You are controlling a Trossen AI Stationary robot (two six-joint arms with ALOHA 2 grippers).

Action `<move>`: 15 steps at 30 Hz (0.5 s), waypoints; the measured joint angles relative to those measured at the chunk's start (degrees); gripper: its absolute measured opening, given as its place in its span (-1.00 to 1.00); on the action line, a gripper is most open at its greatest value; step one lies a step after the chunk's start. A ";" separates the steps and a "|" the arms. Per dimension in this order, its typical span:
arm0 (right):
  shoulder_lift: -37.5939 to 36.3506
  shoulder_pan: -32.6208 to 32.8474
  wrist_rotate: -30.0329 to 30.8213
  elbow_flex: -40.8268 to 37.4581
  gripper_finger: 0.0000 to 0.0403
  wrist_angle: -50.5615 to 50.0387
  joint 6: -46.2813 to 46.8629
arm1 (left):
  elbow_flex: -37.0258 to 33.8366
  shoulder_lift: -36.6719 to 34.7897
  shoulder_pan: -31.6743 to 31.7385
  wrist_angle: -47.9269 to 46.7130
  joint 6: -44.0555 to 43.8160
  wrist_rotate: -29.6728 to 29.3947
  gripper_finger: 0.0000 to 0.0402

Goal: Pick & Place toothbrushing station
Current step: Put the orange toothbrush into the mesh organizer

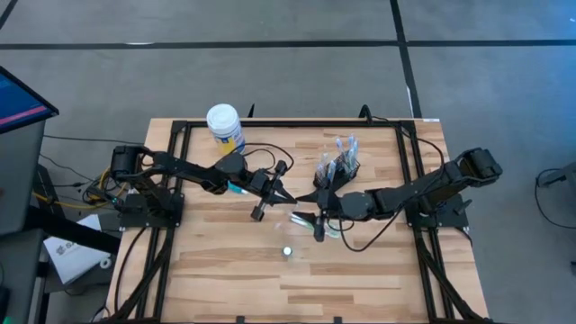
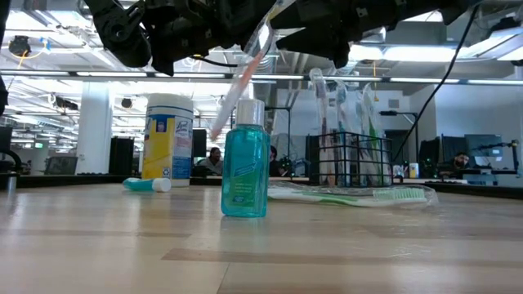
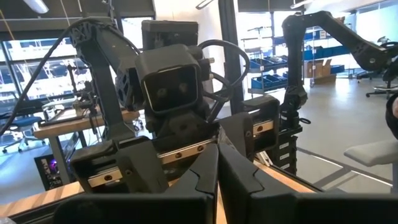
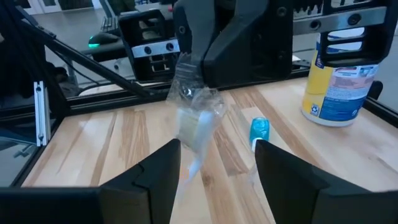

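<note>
both arms are matte black with boxy joints and loose black cables looping along them. the left gripper (image 3: 217, 177) has angular black fingers on a silver-coloured rail with small screws; the right gripper (image 4: 214, 165) has matching black fingers.

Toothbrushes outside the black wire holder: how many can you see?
2. A wrapped toothbrush hangs tilted from the left gripper above the table; a green toothbrush lies flat on the table near the wire holder. The arms may hide more.
</note>
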 joint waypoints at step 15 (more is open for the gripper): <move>3.71 -1.33 -1.97 0.03 -0.10 4.23 -0.44 | 0.00 0.00 -0.10 -0.06 0.20 -0.41 -1.00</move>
